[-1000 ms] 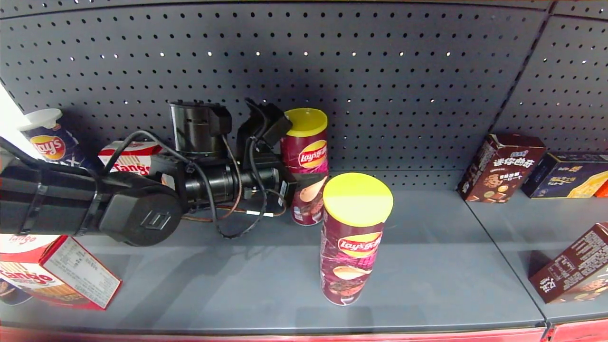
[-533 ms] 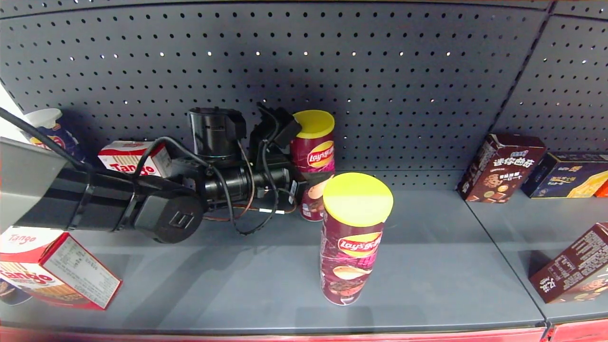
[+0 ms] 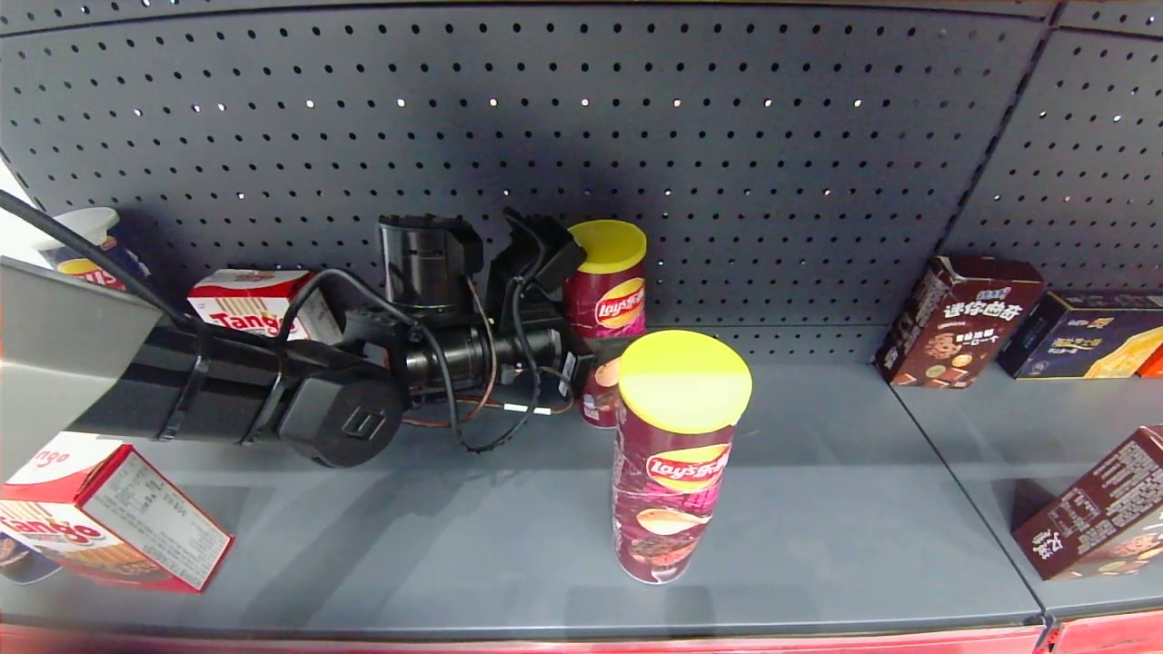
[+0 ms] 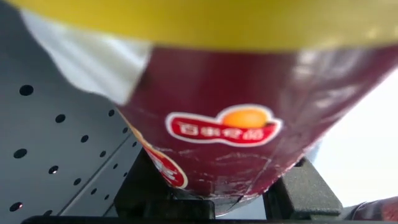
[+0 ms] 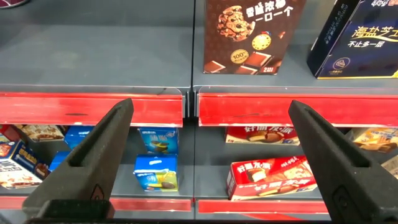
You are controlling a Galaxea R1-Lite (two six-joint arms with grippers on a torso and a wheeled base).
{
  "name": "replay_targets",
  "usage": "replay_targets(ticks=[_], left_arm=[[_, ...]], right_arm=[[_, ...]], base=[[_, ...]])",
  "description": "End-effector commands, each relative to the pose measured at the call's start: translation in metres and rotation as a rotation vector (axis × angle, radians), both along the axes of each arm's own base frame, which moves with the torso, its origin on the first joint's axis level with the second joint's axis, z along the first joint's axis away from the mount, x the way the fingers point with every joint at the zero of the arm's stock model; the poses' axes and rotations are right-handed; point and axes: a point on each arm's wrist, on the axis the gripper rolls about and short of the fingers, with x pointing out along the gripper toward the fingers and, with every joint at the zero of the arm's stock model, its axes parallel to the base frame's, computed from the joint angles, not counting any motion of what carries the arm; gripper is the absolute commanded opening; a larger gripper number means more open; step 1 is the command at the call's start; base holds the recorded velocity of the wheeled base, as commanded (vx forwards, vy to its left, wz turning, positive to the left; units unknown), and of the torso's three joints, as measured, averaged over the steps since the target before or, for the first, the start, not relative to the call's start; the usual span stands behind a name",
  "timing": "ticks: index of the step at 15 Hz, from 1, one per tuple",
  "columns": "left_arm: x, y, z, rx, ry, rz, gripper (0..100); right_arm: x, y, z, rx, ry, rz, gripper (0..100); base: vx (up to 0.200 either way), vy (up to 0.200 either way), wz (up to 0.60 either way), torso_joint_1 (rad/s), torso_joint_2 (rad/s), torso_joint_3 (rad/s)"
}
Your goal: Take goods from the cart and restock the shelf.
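— Both sets of jaws: what state?
— Past the wafer box (image 3: 245, 304), the left jaws pinch the rear can (image 3: 614, 289), upright near the pegboard (image 3: 727, 136).
— Farther right?
— The front can (image 3: 674, 454) stands free on the shelf (image 3: 818, 527), brown boxes (image 3: 963, 313) beyond. The right jaws are spread, facing lower shelves (image 5: 93, 107).

rear chip can (image 3: 611, 300): lower part half-hidden | blue can (image 3: 86, 227): mostly hidden
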Motion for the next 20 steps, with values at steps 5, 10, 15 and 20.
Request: replay_targets(ticks=[5,10,15,20], left_arm=[[-0.006,0.005,0.005,0.008,-0.017,0.011,100],[-0.038,0.025,0.010,0.035,-0.005,0.115,100],[-0.044,0.036,-0.002,0.084,-0.094,0.204,100],[-0.041,0.044,-0.011,0.133,-0.082,0.332,100]], right_arm=[[0.000,0.000,0.000,0.000,0.001,0.002,100],[0.000,0.000,0.000,0.000,0.001,0.002,100],[0.000,0.000,0.000,-0.001,0.001,0.002,100],[0.000,0.000,0.000,0.000,0.001,0.002,100]], base=[[0.000,0.000,0.00,0.000,0.00,0.000],[0.000,0.000,0.00,0.000,0.00,0.000],[0.000,0.000,0.00,0.000,0.00,0.000],[0.000,0.000,0.00,0.000,0.00,0.000]])
